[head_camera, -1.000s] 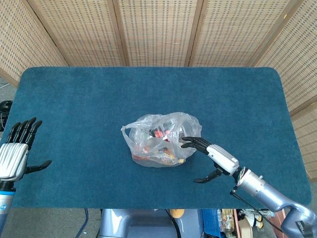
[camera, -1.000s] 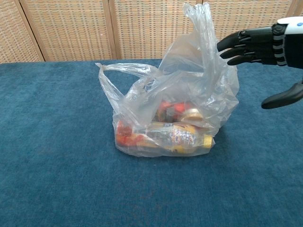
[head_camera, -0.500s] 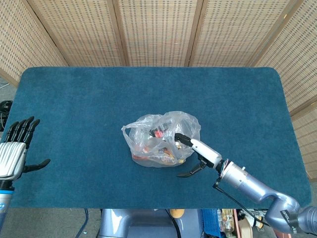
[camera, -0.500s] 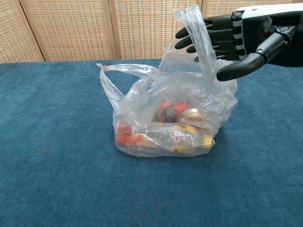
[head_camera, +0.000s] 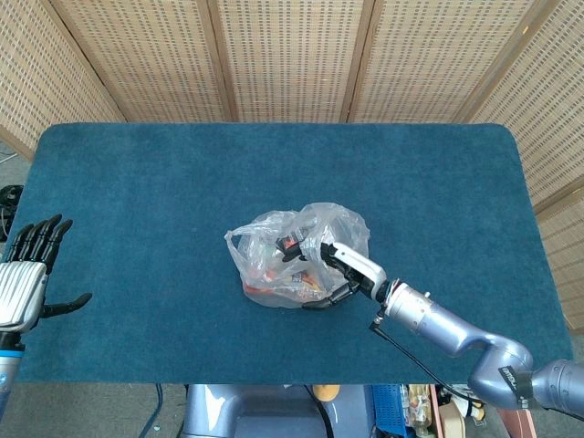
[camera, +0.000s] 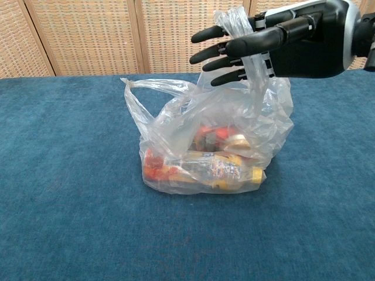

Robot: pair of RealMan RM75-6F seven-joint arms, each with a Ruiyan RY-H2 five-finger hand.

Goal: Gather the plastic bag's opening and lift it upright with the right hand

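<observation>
A clear plastic bag [head_camera: 292, 260] [camera: 217, 140] with red and yellow packets inside sits at the middle of the blue table [head_camera: 164, 182]. Its left handle [camera: 152, 88] loops out sideways. The right handle [camera: 234, 17] stands up against my right hand's fingers [camera: 225, 50]. My right hand [head_camera: 342, 265] [camera: 281, 41] reaches in from the right over the top of the bag, fingers spread and stretched to the left, gripping nothing. My left hand [head_camera: 23, 283] hangs open over the table's left edge, far from the bag.
Woven screen panels [head_camera: 292, 55] stand behind the table. My right forearm [head_camera: 438, 324] crosses the table's front right part. Boxes and clutter [head_camera: 411, 401] show on the floor below the front edge.
My right hand has moved left from beside the bag to over its top, with its fingers now across the upright right handle. The left hand has hardly moved.
</observation>
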